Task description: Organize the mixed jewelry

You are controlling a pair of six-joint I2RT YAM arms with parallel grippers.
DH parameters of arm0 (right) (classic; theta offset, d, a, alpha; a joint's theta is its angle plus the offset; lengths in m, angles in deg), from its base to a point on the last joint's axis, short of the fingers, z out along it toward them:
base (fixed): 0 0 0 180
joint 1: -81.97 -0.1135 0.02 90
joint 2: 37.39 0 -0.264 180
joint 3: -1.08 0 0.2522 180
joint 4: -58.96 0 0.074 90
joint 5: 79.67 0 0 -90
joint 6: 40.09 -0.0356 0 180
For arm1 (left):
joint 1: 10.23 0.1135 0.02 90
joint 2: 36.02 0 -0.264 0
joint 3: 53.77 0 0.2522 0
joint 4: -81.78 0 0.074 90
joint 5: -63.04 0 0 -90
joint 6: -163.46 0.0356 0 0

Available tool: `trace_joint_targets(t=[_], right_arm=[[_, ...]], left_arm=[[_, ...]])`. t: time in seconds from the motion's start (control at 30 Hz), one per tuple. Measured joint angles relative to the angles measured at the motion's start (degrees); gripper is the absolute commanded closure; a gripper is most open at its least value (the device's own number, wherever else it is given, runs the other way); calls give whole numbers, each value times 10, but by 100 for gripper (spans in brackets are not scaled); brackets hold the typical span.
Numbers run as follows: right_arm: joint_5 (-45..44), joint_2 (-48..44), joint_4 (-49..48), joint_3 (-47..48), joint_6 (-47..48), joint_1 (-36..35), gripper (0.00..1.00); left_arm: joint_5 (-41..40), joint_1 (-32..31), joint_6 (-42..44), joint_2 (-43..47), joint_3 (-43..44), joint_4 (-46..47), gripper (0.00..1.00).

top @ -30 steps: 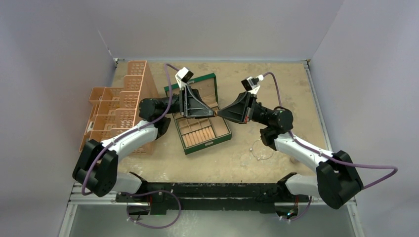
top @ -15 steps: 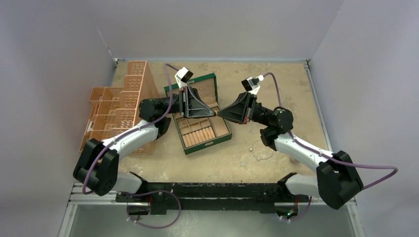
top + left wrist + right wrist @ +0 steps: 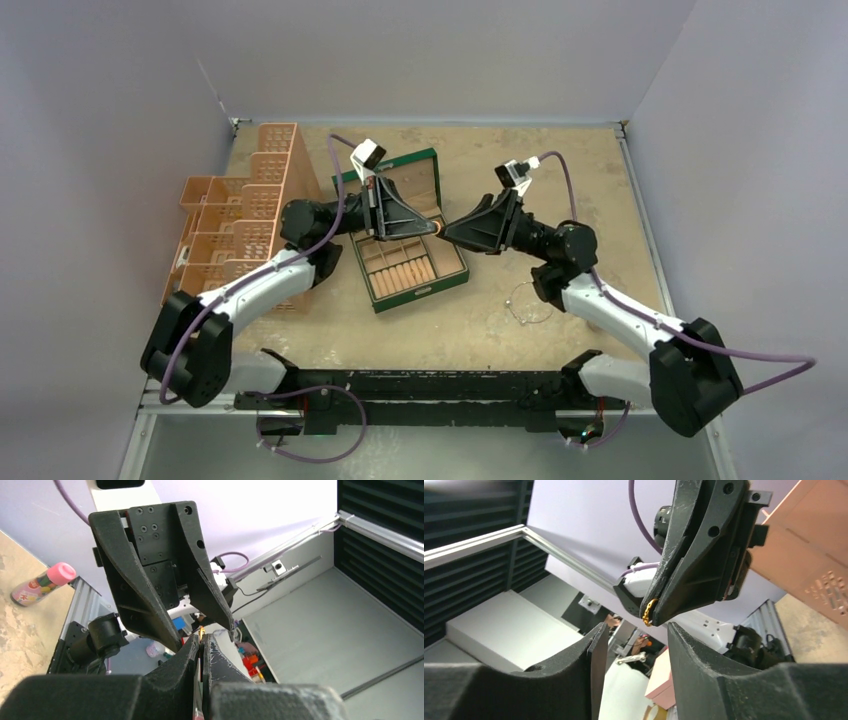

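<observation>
Right pincer (image 3: 636,630) newly parted, left pincer (image 3: 201,641) now pinching tiny gold ring (image 3: 647,613), seemingly a thin shiny band

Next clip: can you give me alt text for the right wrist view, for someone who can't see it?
The left gripper, shut on a tiny gold ring at its tips, hangs just beyond the open right gripper, whose fingers frame the bottom of the picture. A peach plastic organizer fills the upper right corner.
</observation>
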Motion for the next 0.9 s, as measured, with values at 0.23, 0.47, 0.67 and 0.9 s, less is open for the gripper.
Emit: trace_joint_targets(t=[0.23,0.47,0.67,0.9], right_arm=[[-44,-45,164,16,141,0,46],[-90,-46,270,42,229,0,63],[-98,-46,282,43,244,-3,78],[-108,-47,289,43,246,-3,83]], left_arm=[[-68,0,97,62,-24,-126,100],[-108,0,145,68,-27,-184,100],[-129,0,155,67,-41,-200,100],[-141,0,160,67,-45,-200,100]])
